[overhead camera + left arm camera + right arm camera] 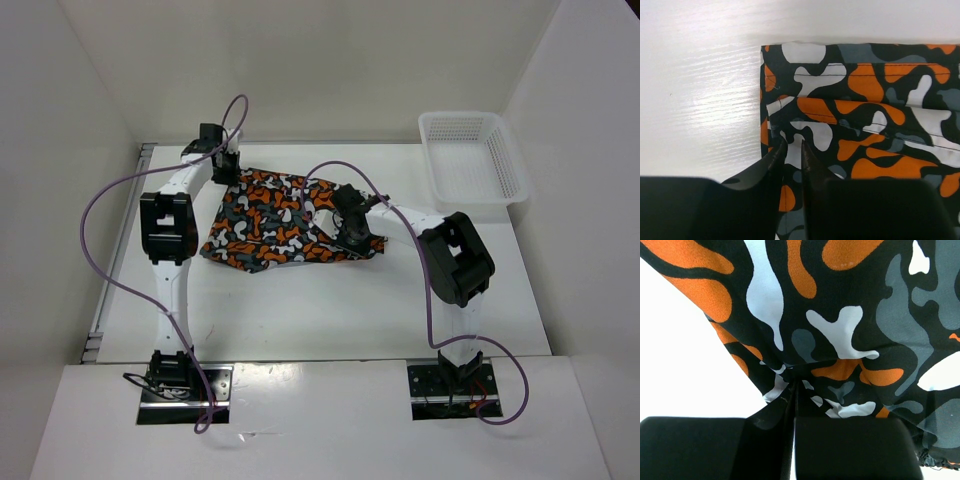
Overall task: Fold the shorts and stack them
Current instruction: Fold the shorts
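Right gripper (pixel 792 383) is closed tight on bunched shorts (pixel 840 315); left gripper (pixel 792 147), nearly closed, nips only their very edge, which may slip free if either arm tugs unevenly.

Matt, soft cloth shorts (pixel 275 222) — glossy, smooth white table (pixel 700 100).

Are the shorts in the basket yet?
No, the shorts lie spread on the table, apart from the white basket at the far right.
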`<state>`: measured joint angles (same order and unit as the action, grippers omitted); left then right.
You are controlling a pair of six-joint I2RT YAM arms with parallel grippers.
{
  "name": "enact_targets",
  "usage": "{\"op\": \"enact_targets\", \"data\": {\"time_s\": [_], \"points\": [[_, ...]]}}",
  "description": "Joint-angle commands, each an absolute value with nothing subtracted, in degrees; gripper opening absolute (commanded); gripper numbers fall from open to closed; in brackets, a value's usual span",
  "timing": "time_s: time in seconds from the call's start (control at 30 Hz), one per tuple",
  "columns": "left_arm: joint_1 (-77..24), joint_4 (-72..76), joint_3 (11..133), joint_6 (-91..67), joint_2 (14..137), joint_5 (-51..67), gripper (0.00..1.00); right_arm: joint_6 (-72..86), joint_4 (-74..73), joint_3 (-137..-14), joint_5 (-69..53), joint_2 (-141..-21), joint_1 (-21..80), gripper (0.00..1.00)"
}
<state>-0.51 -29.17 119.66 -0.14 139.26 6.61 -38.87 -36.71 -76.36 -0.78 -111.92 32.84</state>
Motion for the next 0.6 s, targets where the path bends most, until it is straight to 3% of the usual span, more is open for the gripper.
{"op": "enact_targets", "data": {"time_s": [0.0, 0.1, 0.3, 0.57], "points": [[-0.26, -28.04, 121.55, 0.00, 141.41, 6.24, 0.25, -39.64, -38.58, -75.85, -0.09, -110.30, 32.70, 0.00], [-0.26, -28.04, 121.55, 0.00, 141.42, 6.24, 0.11, -39.64, -38.58, -75.85, -0.09, -110.30, 32.70, 0.00], [-0.26, -27.51, 121.55, 0.00, 141.42, 5.10, 0.00, -39.64, -38.58, -75.85, -0.09, -110.30, 32.70, 0.00], [-0.26, -26.98, 122.07, 0.00, 138.70, 3.16, 0.00, -39.64, -38.58, -75.85, 0.44, -110.30, 32.70, 0.00]]}}
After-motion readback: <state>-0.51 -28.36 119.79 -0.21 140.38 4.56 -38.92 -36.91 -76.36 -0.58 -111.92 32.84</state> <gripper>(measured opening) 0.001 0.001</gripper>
